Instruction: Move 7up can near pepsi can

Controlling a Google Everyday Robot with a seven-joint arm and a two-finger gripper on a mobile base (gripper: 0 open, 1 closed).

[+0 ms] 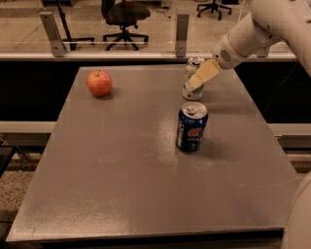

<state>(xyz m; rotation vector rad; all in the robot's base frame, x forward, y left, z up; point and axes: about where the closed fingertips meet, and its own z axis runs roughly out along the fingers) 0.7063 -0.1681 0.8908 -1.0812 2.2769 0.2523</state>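
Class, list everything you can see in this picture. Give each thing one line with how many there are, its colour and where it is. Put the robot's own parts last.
Table: one, grey, fills the middle of the view.
Apple: one, red, far left part of the table.
7up can: one, whitish-silver, upright at the far edge, right of centre.
Pepsi can: one, dark blue, upright just in front of the 7up can.
Chairs: a few, black, on the floor beyond the table.
Posts: two, metal, along the barrier behind the table.
Arm: one, white, coming in from the upper right.
Gripper: one, tan, at the 7up can's right side.
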